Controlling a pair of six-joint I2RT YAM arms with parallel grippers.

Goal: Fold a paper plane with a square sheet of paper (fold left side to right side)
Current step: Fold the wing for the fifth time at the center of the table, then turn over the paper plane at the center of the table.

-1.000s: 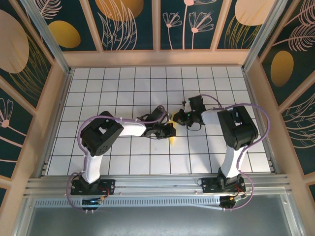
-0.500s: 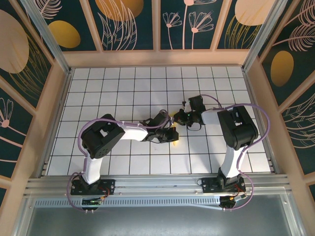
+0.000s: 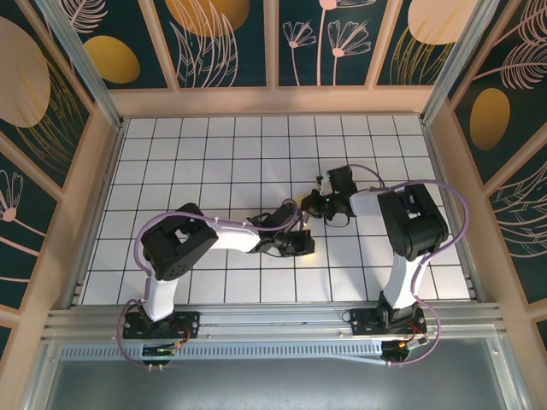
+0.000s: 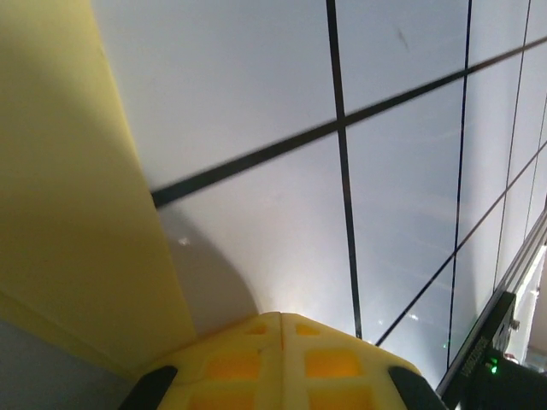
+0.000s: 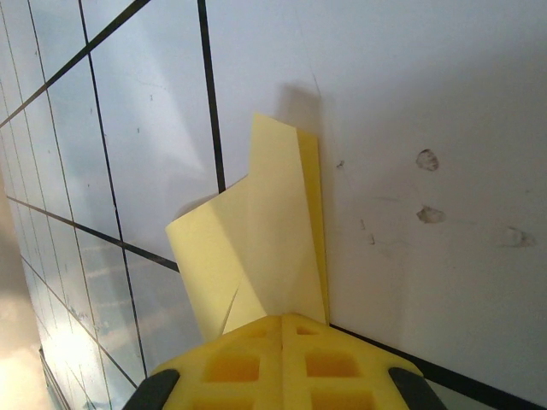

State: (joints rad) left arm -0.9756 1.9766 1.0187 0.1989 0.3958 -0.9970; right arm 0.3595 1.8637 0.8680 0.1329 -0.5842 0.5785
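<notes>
One folded square sheet of paper (image 5: 265, 239) lies mid-table on the white grid tiles (image 5: 444, 102) (flaps layered). The right gripper (image 5: 282, 325), clenched, touches its edge. The left gripper (image 4: 282, 320), clenched, sits just beside it. Both arms reach inward, low.

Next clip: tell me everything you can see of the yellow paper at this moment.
The paper is thin, matte and pale yellow, folded into overlapping flaps with a diagonal crease and a stepped, pointed far end. It lies on the white gridded table, casting a shadow as if one flap is slightly raised. The shut right gripper meets its near end; the shut left gripper sits at a long straight edge.
</notes>
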